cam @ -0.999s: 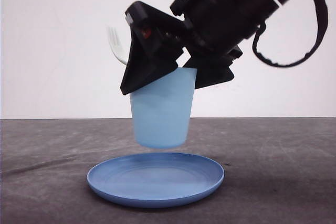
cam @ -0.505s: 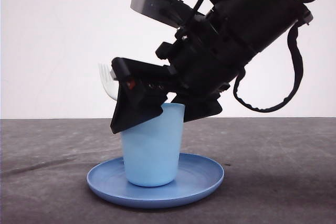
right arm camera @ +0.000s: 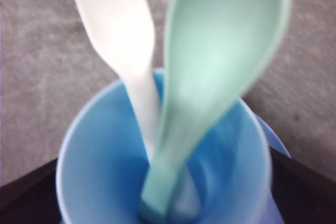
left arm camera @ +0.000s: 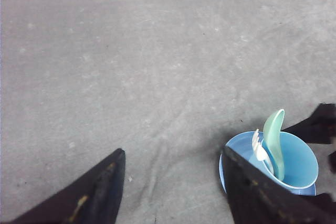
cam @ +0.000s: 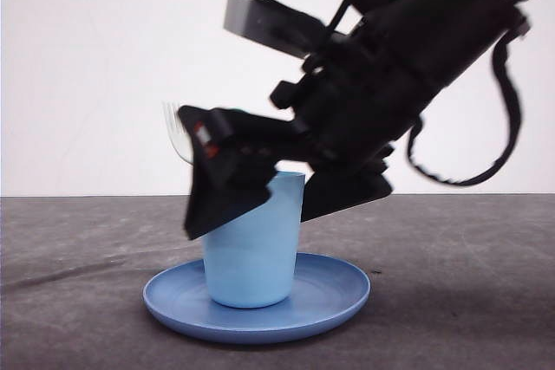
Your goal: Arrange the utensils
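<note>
so the light blue cup is sitting upright on the round blue plate, on the dark grey surface. the white fork and mint-green spoon are both standing inside the cup, handles down. the right gripper is straddling the cup rim, can't really tell if its fingers are squeezing it. the left gripper is hovering with its fingers spread apart, holding nothing
</note>
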`<state>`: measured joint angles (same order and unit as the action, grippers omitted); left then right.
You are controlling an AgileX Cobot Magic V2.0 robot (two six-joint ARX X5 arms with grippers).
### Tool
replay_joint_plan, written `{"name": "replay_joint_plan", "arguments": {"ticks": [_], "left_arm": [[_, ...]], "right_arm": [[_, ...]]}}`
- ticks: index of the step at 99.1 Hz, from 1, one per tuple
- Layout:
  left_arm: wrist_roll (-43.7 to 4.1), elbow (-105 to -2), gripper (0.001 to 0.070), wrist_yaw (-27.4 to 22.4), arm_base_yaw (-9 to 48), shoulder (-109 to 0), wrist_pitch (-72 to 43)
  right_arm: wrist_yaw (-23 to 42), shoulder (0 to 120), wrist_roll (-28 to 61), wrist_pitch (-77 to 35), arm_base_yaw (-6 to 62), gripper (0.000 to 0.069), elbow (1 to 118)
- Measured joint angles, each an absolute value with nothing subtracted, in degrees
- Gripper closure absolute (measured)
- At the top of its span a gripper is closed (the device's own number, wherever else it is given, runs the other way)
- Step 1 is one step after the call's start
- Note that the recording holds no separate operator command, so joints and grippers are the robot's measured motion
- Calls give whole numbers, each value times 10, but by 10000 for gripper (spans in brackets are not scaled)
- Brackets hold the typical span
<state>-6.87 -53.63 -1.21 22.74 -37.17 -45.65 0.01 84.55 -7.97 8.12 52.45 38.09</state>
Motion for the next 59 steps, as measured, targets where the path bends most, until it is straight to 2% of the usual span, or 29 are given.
{"name": "replay_joint_plan", "arguments": {"ticks": [30, 41, 59], "left_arm": [[-69, -536, 359, -12, 227, -372, -456], [-69, -536, 359, -12, 227, -372, -456], [-69, -536, 359, 2, 227, -375, -457]], "right_arm": [[-2, 691, -73, -181, 469, 10, 381], [-2, 626, -73, -267, 418, 10, 381], [-2, 548, -74, -336, 310, 10, 381]]}}
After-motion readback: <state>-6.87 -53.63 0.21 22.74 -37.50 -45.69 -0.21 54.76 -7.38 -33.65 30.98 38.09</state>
